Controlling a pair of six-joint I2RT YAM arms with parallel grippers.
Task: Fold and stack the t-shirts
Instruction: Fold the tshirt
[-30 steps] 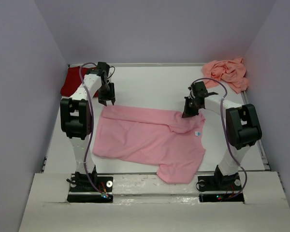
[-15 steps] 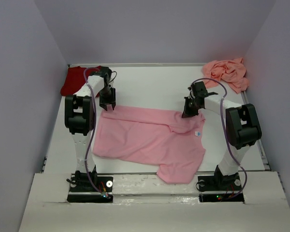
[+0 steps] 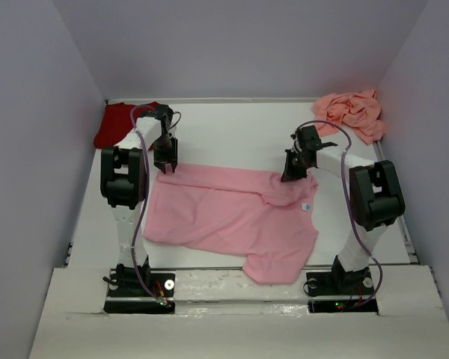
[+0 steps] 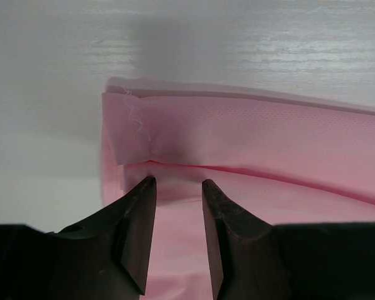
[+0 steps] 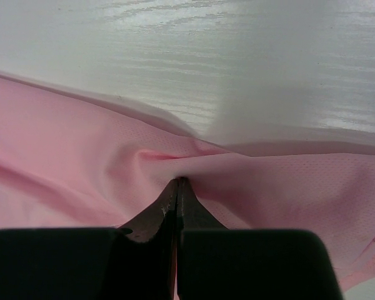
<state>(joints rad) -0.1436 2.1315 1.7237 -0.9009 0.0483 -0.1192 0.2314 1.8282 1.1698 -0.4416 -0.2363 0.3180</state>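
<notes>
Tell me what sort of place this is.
Probably a robot test booth, not a home: plain walls box in a white table, the left arm and right arm are bolted at its near edge, and a light pink t-shirt lies spread between them.

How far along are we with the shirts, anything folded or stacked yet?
No stack is visible yet. In hand: the light pink tee lies spread out, the right gripper shut on its far edge, the left gripper open over its far left corner. Left: folding it, then the salmon-pink tee crumpled far right; the dark red tee far left is already folded.
</notes>
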